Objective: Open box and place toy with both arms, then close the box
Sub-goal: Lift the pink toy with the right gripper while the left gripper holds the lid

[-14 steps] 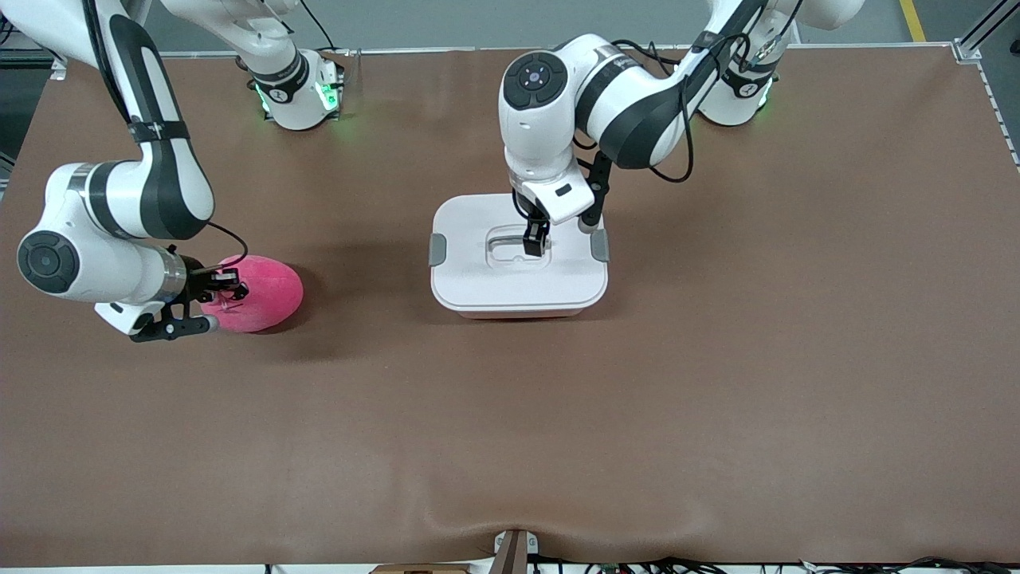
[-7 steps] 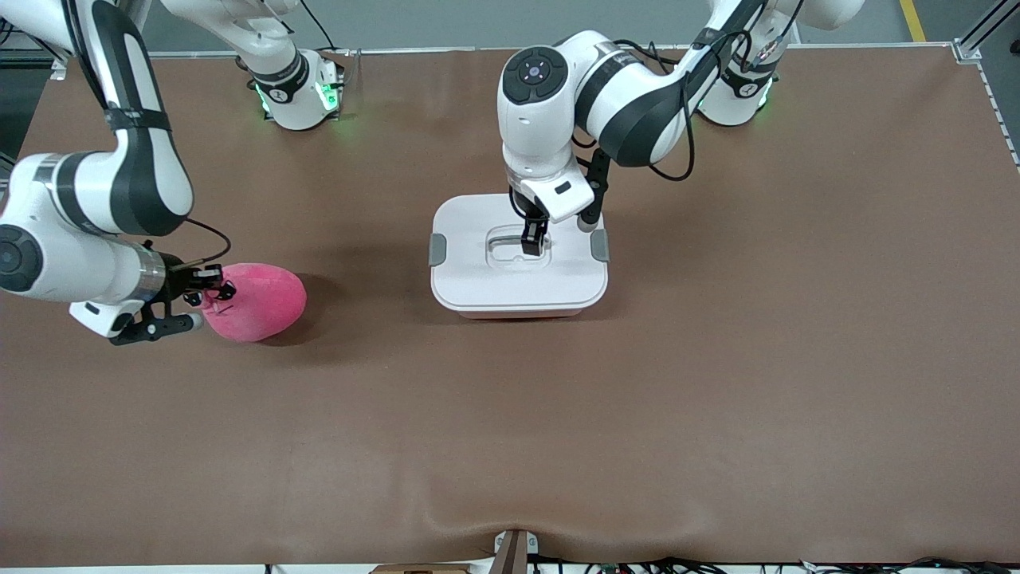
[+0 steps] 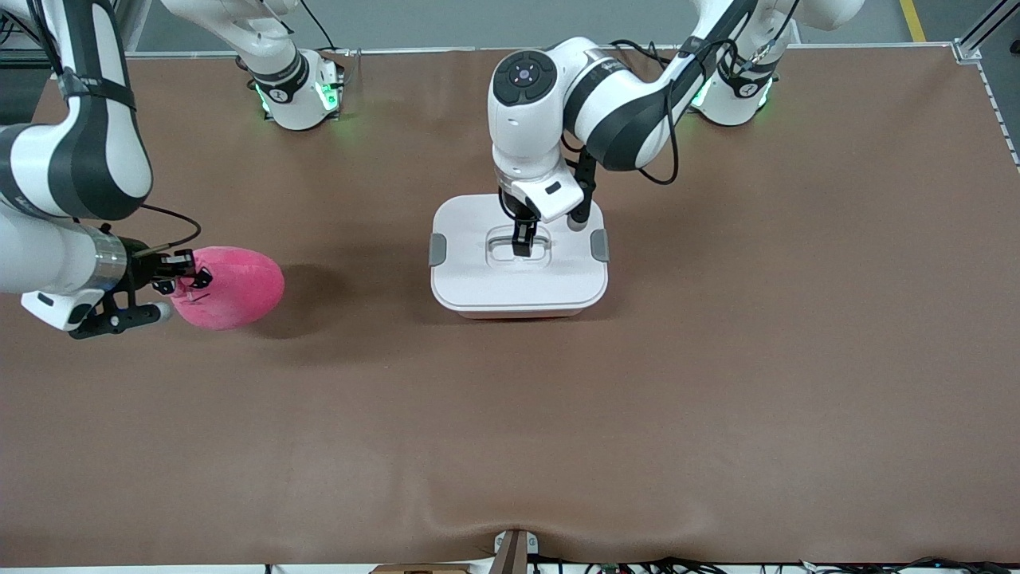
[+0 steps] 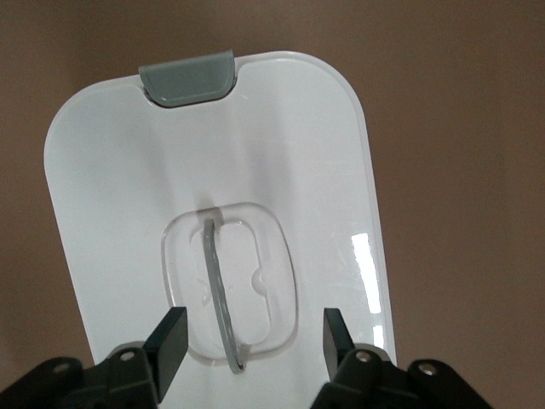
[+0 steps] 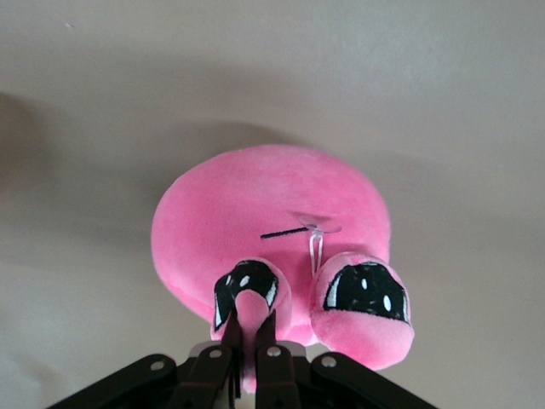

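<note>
The box (image 3: 518,275) stands at mid-table, its white lid (image 4: 281,153) on, with grey side clips (image 3: 437,249). My left gripper (image 3: 522,239) is open low over the lid's recessed centre handle (image 4: 220,298); its fingers (image 4: 170,341) stand on either side of the handle, apart from it. The hot-pink plush toy (image 3: 231,296) is at the right arm's end of the table. My right gripper (image 3: 182,275) is shut on a small flap by the toy's eye (image 5: 249,336) and holds the toy (image 5: 272,221) high above the table.
The brown table mat (image 3: 717,383) is bare around the box and toy. The two arm bases (image 3: 295,96) stand along the table edge farthest from the front camera.
My right gripper has lifted the toy higher. My left gripper has shifted a little along the lid handle toward the right arm's end of the table.
</note>
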### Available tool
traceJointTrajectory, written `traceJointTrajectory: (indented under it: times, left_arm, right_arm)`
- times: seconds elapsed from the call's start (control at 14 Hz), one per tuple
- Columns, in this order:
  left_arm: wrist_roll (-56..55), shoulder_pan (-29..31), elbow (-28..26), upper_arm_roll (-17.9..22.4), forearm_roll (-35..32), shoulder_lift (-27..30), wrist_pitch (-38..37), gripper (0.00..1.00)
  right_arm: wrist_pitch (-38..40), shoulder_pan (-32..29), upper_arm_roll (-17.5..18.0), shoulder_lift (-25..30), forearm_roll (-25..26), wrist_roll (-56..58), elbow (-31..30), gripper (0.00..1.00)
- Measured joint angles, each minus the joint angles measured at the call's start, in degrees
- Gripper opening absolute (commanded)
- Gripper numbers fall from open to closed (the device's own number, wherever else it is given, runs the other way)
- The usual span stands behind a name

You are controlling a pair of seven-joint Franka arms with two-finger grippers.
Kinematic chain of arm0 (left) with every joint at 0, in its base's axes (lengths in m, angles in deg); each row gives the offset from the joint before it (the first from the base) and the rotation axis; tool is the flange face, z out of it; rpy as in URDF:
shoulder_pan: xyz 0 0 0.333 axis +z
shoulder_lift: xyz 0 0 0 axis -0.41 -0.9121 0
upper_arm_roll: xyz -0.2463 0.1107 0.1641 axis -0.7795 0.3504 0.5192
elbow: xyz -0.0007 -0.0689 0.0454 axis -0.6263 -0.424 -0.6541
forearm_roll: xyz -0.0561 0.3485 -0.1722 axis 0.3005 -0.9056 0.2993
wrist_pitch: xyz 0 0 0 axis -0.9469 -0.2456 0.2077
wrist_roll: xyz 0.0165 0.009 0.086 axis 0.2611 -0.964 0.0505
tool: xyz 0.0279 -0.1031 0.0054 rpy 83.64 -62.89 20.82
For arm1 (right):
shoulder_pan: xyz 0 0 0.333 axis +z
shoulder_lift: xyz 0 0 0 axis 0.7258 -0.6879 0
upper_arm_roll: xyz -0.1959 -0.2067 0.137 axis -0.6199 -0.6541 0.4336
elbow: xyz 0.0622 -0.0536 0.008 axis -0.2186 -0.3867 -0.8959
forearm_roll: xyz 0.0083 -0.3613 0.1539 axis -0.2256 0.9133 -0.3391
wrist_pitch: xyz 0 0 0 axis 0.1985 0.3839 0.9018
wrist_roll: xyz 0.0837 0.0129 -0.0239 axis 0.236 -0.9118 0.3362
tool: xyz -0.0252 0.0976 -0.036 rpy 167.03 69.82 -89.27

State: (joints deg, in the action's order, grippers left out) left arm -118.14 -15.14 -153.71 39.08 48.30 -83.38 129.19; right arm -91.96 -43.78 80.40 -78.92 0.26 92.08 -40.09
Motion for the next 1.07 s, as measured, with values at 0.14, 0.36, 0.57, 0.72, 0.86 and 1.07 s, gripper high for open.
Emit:
traceJointTrajectory:
  times: [0.14, 0.36, 0.57, 0.72, 0.86, 1.07]
  left_arm:
    - [-0.9, -0.1, 0.0, 0.0, 0.0, -0.3, 1.6, 0.72]
    - [-0.9, -0.2, 0.0, 0.0, 0.0, -2.0, 2.9, 0.72]
    - [-1.1, -1.2, 0.0, 0.0, 0.0, -3.6, 3.7, 0.72]
    - [-2.7, -1.9, 0.0, 0.0, 0.0, -4.2, 3.8, 0.69]
    - [-4.3, -2.1, 0.0, 0.0, 0.0, -4.4, 3.8, 0.68]
    - [-5.7, -2.5, -0.1, 0.0, -0.1, -5.0, 3.8, 0.65]
  right_arm:
    - [0.4, 0.1, 0.2, 0.6, 0.0, 0.2, 1.2, 0.0]
    - [1.5, 0.1, 0.3, 1.2, 0.0, 0.8, 2.1, 0.0]
    - [1.6, 0.1, 0.5, 1.2, -0.1, 1.4, 2.6, 0.0]
    - [1.6, 0.1, 0.6, 1.2, -0.5, 2.1, 2.7, 0.0]
    - [1.6, 0.1, 0.6, 1.2, -0.6, 2.4, 2.7, 0.0]
    - [1.6, 0.1, 0.8, 1.2, -0.6, 2.8, 2.7, 0.0]
